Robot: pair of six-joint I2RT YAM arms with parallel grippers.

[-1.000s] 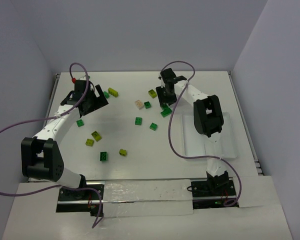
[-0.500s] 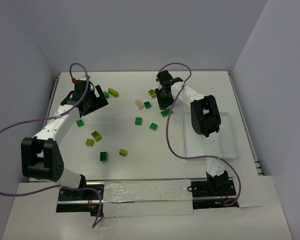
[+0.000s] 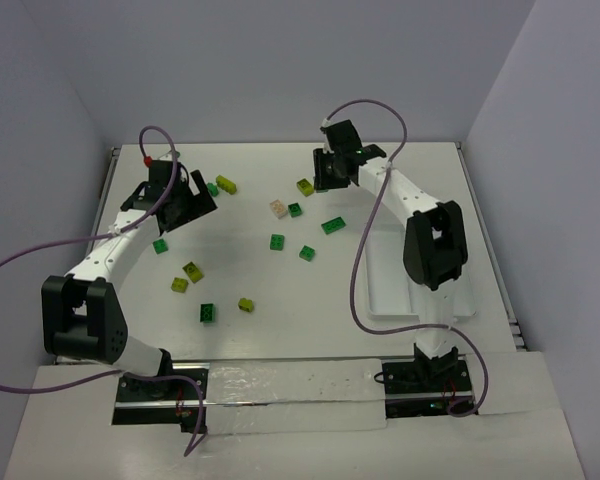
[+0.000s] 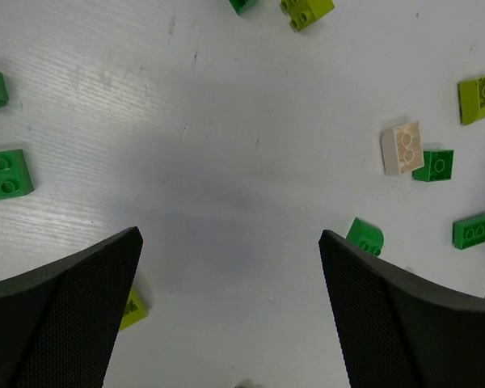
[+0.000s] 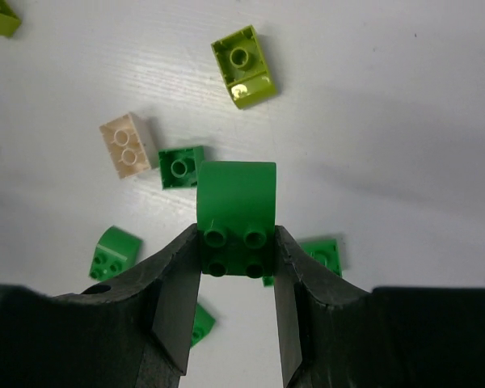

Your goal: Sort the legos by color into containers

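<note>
A: Risk?
B: Shallow grip. The right pincer [image 5: 236,252] is clamped on a dark green brick [image 5: 236,198] by its studded end only; the rest juts ahead. It may twist or slip on the way to the tray [image 3: 390,285], well apart.
A: Left?
B: The left pincer [image 4: 230,242] is wide apart and empty over loose legos [image 4: 6,174] on the worktop [image 4: 226,121].

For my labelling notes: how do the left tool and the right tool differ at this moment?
The left tool stands wide open; the right tool is shut. The left tool holds nothing; the right tool grips a dark green brick. Both are black and two-fingered.
</note>
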